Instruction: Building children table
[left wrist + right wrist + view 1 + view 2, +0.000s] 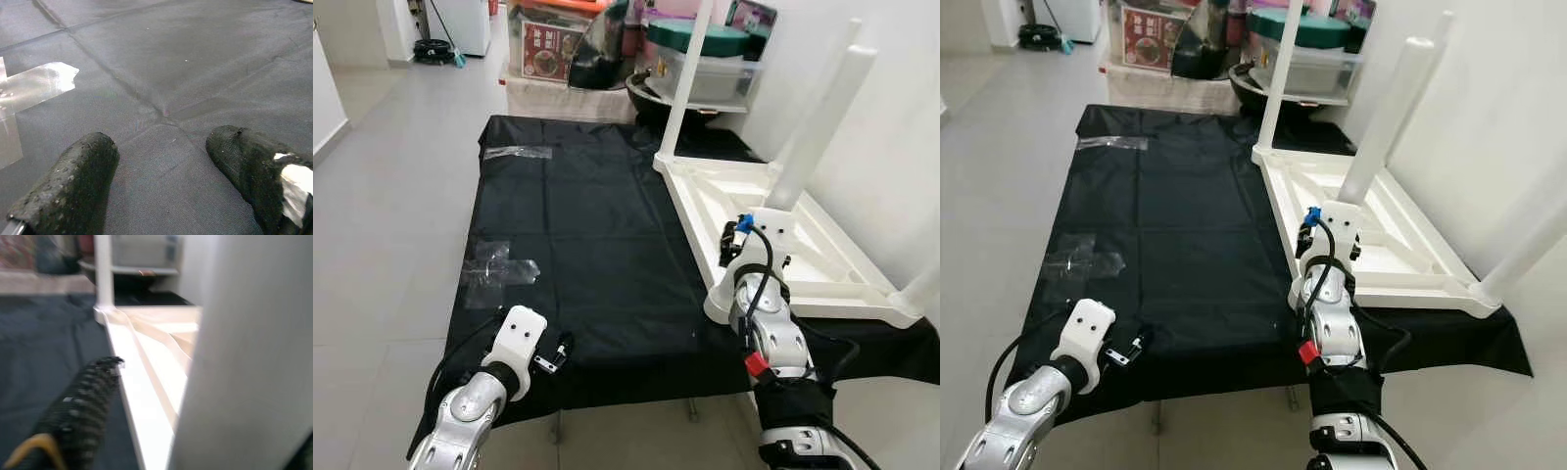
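I had the children's table (803,230) lying upside down on the right side of a black sheet (578,235) spread over a table, its underside facing up and its far edge close to the white wall. White legs stood up from it: one at the far corner (690,73), and another nearer me (822,122) that leaned a little toward the wall.

My right gripper (736,240) was at the near edge of the upturned table, just beside the base of that nearer leg. In the right wrist view one black finger (85,406) lay along the table's rim, and the white leg (244,352) filled the space right next to it, blurred. I could not tell whether the jaws were closed on the leg or merely beside it.

My left gripper (556,352) hung low over the near left part of the sheet. Its jaws were open, with bare black cloth between the two fingers (73,186).

Crossed strips of clear tape were stuck on the sheet ahead of the left gripper, and another clear strip (517,152) lay near the far left corner. Boxes and a lidded storage tub (705,59) stood beyond the sheet.
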{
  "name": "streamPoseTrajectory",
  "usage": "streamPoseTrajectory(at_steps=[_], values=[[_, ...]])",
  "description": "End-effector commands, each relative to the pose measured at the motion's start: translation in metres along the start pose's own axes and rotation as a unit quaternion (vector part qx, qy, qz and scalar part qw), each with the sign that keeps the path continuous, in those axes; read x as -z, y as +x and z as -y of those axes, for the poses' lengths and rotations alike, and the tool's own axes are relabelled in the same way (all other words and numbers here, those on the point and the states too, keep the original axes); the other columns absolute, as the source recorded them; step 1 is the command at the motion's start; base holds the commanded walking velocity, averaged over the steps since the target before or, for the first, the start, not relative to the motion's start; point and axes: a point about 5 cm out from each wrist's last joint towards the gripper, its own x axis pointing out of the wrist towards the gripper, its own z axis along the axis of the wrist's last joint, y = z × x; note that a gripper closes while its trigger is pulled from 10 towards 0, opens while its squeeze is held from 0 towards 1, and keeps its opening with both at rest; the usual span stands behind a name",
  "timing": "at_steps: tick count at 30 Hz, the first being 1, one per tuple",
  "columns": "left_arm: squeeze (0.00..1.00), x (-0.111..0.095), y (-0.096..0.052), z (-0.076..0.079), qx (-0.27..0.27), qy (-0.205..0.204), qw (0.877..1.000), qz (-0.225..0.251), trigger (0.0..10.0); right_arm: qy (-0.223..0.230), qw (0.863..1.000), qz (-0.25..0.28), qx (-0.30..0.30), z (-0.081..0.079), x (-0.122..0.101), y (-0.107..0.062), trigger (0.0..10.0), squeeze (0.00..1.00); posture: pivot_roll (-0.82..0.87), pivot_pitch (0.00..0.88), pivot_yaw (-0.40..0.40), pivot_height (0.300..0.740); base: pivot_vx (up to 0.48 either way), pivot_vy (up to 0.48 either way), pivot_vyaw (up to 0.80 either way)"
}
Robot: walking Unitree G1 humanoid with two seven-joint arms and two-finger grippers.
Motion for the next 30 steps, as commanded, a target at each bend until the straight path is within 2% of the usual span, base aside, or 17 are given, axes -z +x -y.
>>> streamPoseTrajectory(at_steps=[1,4,9,14,17,21,22,25,26,30], values=[[0.0,0.009,-0.002,0.003,0.0,-0.007,1.0,-0.024,10.0,0.006,0.999,0.027,-0.016,0.0,-0.008,-0.002,10.0,1.0,0.05,0.0,-0.158,0.74,0.0,0.0,0.0],[0.0,0.008,-0.002,0.001,-0.007,-0.012,1.0,-0.02,10.0,0.006,0.998,0.042,-0.037,0.0,-0.011,-0.006,10.0,1.0,0.05,0.0,-0.156,0.74,0.0,0.0,0.0],[0.0,0.005,-0.003,0.001,-0.015,-0.018,1.0,-0.014,10.0,-0.018,0.999,0.028,-0.042,0.012,-0.001,-0.014,10.0,1.0,0.04,0.0,-0.147,0.74,0.0,0.0,0.0],[0.0,-0.001,-0.004,0.0,-0.036,-0.028,0.999,0.002,10.0,-0.041,0.999,0.023,-0.017,0.031,0.01,-0.029,10.0,1.0,0.03,0.0,-0.132,0.74,0.0,0.0,0.0],[0.0,-0.005,-0.005,-0.001,-0.048,-0.032,0.998,0.01,10.0,-0.045,0.998,0.027,-0.017,0.035,0.011,-0.036,10.0,1.0,0.02,0.0,-0.127,0.74,0.0,0.0,0.0],[0.0,-0.011,-0.011,-0.004,-0.064,-0.032,0.997,0.023,10.0,-0.072,0.997,0.016,-0.036,0.038,0.016,-0.048,10.0,1.0,0.02,0.0,-0.127,0.74,0.0,0.0,0.0],[0.0,-0.014,-0.015,-0.005,-0.072,-0.032,0.996,0.032,10.0,-0.085,0.995,-0.007,-0.044,0.038,0.023,-0.051,10.0,0.0,0.02,0.0,-0.128,0.74,0.0,0.0,0.0],[0.0,-0.017,-0.017,-0.005,-0.077,-0.033,0.996,0.037,10.0,-0.103,0.993,-0.038,-0.043,0.041,0.031,-0.053,10.0,0.0,0.02,0.0,-0.128,0.74,0.0,0.0,0.0],[0.0,-0.021,-0.023,-0.005,-0.094,-0.035,0.994,0.046,10.0,-0.129,0.988,-0.082,-0.034,0.046,0.043,-0.056,10.0,0.0,0.02,0.0,-0.13,0.74,0.0,0.0,0.0],[0.0,-0.022,-0.027,-0.004,-0.105,-0.041,0.992,0.049,10.0,-0.133,0.985,-0.103,-0.03,0.047,0.047,-0.056,10.0,0.0,0.02,0.0,-0.131,0.74,0.0,0.0,0.0]])
